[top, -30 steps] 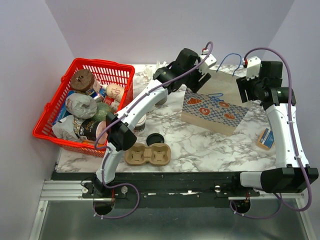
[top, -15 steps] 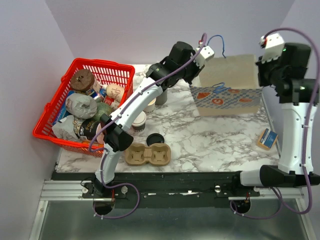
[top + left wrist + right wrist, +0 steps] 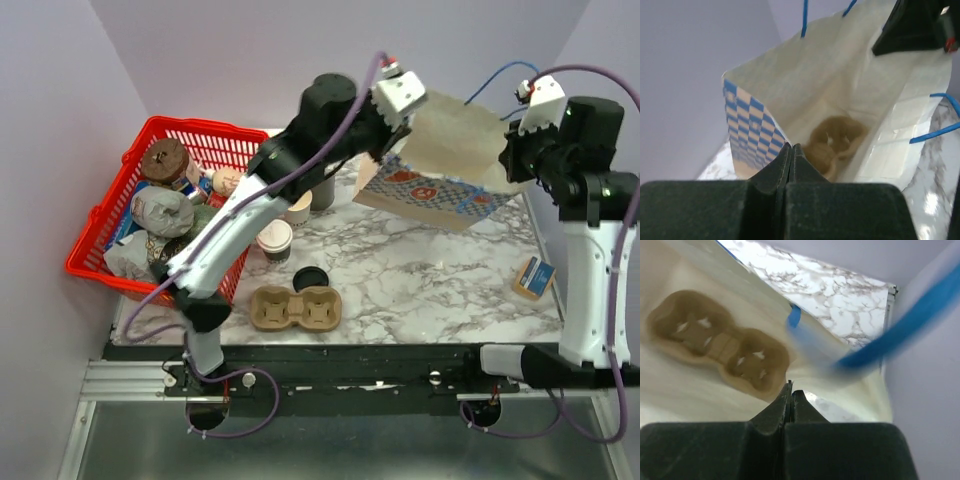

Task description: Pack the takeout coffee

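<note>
The takeout coffee (image 3: 275,240), a dark cup with a white lid, stands on the marble table left of centre, apart from both grippers. A paper bag (image 3: 440,185) with blue checks and orange shapes hangs tilted in the air over the table's back. My left gripper (image 3: 396,150) is shut on the bag's left rim, and my right gripper (image 3: 508,162) is shut on its right rim. In the left wrist view the left gripper (image 3: 791,146) pinches the bag (image 3: 840,85) edge. The right gripper (image 3: 791,385) does the same. A brown cup carrier (image 3: 720,340) lies inside the bag (image 3: 690,385).
A red basket (image 3: 95,240) full of food items sits at the left. A cream cup (image 3: 297,208) and a grey cup (image 3: 322,192) stand near the coffee. A black lid (image 3: 310,277) and a second cup carrier (image 3: 295,308) lie in front. A small box (image 3: 530,277) lies at the right.
Both grippers have shut on the bag's rims. The bag went from standing on the table to hanging open in the air, and has now shifted left and tilted.
</note>
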You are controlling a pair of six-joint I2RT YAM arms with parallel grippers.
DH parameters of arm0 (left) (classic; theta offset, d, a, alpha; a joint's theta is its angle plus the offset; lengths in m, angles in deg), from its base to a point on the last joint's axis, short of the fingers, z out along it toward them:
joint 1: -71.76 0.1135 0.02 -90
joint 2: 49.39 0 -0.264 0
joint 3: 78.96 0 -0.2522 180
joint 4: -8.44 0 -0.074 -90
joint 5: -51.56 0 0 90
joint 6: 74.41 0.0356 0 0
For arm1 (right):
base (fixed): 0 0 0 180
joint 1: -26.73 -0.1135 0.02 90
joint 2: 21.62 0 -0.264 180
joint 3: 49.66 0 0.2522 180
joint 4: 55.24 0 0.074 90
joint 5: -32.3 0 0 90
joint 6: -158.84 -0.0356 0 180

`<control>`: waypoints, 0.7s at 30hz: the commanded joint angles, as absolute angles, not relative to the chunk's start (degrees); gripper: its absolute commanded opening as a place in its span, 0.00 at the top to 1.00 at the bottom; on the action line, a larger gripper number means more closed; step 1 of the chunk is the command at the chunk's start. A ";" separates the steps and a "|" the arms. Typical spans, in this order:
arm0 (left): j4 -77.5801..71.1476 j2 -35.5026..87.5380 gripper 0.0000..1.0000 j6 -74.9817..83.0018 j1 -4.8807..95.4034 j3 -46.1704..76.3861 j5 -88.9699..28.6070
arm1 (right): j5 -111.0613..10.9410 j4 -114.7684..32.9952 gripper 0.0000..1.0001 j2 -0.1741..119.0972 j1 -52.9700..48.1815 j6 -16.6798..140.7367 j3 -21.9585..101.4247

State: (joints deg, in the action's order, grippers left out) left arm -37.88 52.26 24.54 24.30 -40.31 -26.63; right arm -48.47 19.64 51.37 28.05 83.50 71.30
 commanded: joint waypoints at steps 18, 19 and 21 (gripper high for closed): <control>-42.31 60.82 1.00 15.86 30.10 -45.94 -20.08 | -39.87 26.11 1.00 53.63 31.74 80.01 67.74; -42.32 60.48 1.00 15.85 30.10 -44.57 -19.38 | -39.60 25.93 1.00 52.40 31.74 79.83 64.07; -39.34 58.03 1.00 15.85 30.10 -40.53 -18.93 | -39.68 26.02 1.00 51.42 31.83 79.83 60.88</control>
